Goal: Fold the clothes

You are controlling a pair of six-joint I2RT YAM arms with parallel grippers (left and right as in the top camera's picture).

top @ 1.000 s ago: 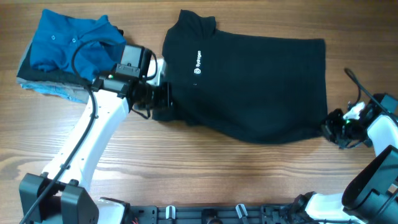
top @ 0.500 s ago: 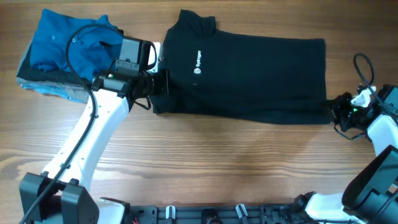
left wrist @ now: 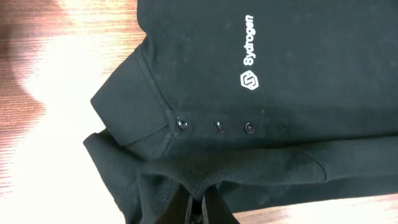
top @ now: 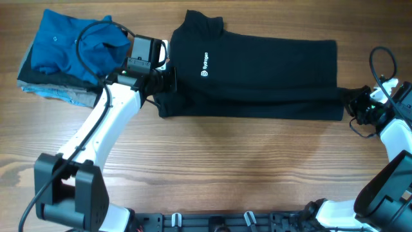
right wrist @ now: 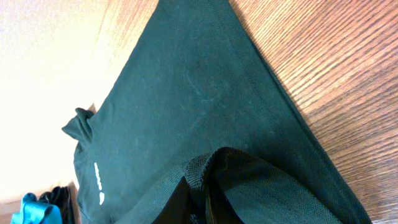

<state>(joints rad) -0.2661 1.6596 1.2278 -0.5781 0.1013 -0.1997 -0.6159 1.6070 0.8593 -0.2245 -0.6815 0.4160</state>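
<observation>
Both jaws are pinched shut on cloth: the left gripper point(top: 167, 82) at the collar end of the shirt point(top: 257, 71), the right gripper point(top: 356, 107) at the hem end, apparently to hold the lengthwise fold taut across the table point(top: 225, 167). One black shirt; one pile point(top: 58, 58) of perhaps three garments at far left.

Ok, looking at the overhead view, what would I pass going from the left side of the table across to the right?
First the blue polo shirt → left gripper → black polo shirt → right gripper. Both grippers are shut on the black one's edges.
</observation>
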